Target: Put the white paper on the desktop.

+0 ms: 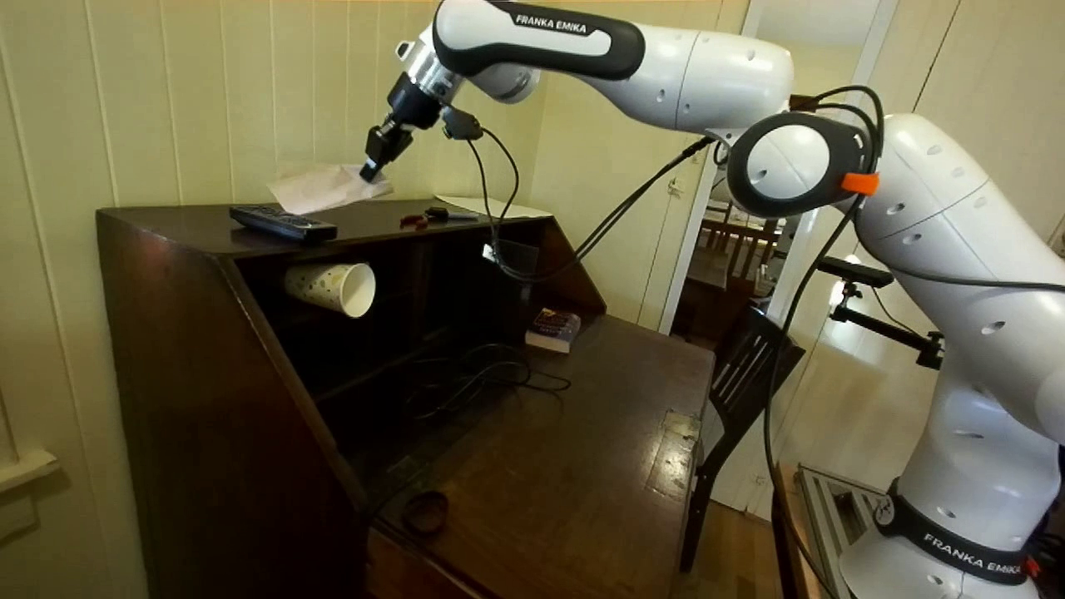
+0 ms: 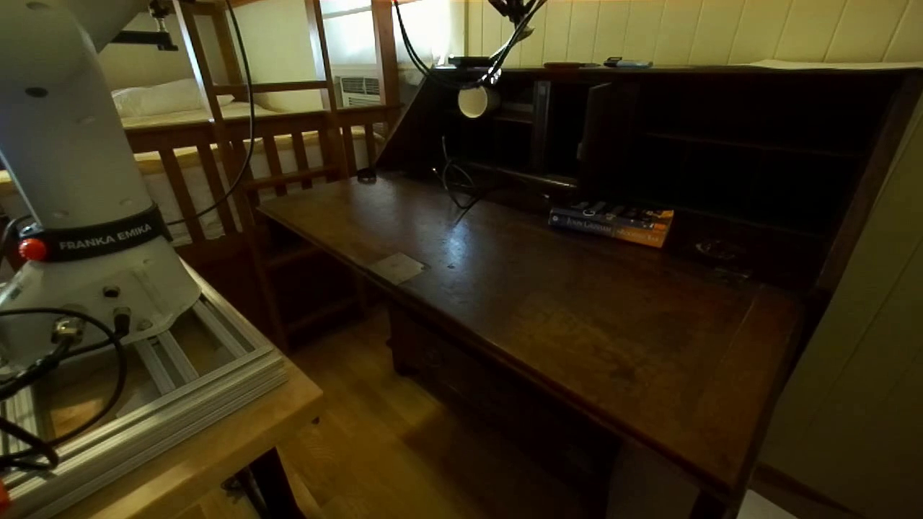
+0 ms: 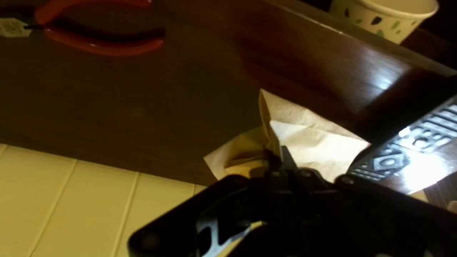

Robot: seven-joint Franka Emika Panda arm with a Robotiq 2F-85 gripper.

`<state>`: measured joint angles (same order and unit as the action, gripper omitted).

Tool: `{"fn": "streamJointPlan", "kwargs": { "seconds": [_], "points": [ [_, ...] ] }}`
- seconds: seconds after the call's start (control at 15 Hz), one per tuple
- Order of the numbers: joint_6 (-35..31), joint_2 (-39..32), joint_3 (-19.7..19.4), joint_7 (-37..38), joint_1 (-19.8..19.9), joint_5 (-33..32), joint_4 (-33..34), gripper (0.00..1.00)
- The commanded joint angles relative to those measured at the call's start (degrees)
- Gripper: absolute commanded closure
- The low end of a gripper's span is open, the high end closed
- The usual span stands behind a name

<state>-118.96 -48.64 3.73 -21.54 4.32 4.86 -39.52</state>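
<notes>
Clamped on the white paper (image 1: 319,188), the gripper (image 1: 370,171) now had to clear the remote (image 1: 281,222), then release low over the desktop (image 1: 574,433)!

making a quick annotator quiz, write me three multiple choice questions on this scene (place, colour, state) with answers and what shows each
1. Where is the black plastic remote?
A) on a chair
B) on the dark wooden desk's top
C) on the floor

2. What colour are the two slim curved tool handles?
A) green
B) blue
C) red

3. The thin creased white paper sheet is:
A) held in the black gripper
B) crumpled into a ball
C) rolled into a tube

1 B: an exterior view shows it there.
2 C: the wrist view shows red.
3 A: in an exterior view it juts from the gripper, off the brown wooden writing surface.
</notes>
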Motion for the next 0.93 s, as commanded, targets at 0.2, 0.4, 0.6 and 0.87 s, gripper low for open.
{"fn": "streamJointPlan", "kwargs": {
  "seconds": [0.2,0.4,0.6,0.87],
  "points": [
    [11.02,16.92,-2.30,2.26,0.11,-1.39,-17.66,1.00],
    [16.35,22.32,-2.79,0.91,0.89,-0.80,-24.61,1.00],
    [19.18,27.53,-3.21,-0.56,2.15,-0.06,-32.09,1.00],
    [21.81,34.07,-4.09,-1.80,3.93,-0.06,-42.49,1.00]
  ]
}}
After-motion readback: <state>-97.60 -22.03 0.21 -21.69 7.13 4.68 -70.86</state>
